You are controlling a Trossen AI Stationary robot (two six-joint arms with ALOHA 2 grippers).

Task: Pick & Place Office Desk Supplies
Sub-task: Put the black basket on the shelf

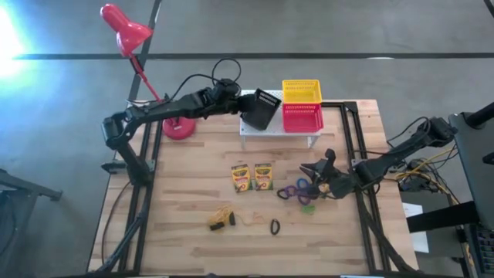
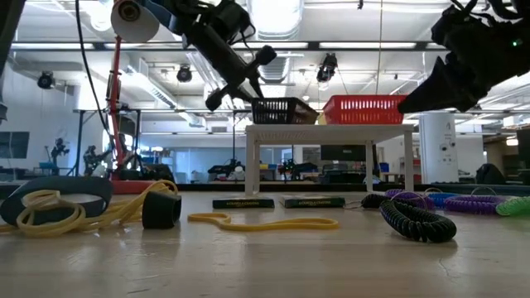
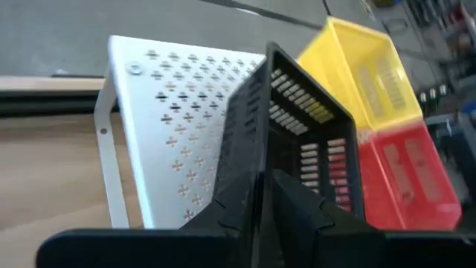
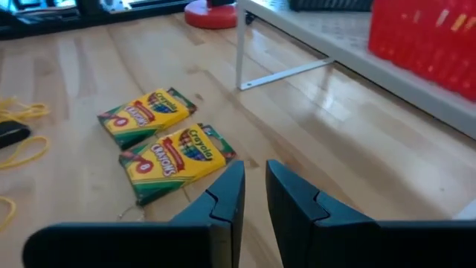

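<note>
While the left tool (image 3: 260, 201) grips the rim of a black basket (image 1: 261, 108), tilted over the white stand (image 1: 251, 127) at the surface's far edge, the right tool (image 4: 254, 195) hangs empty, its fingers a narrow gap apart, near the right edge above the rings (image 1: 297, 191). Two crayon boxes (image 1: 252, 177) lie side by side mid-surface. Toward the near edge lie the rubber bands (image 1: 221, 218) and a black ring (image 1: 274, 226).
</note>
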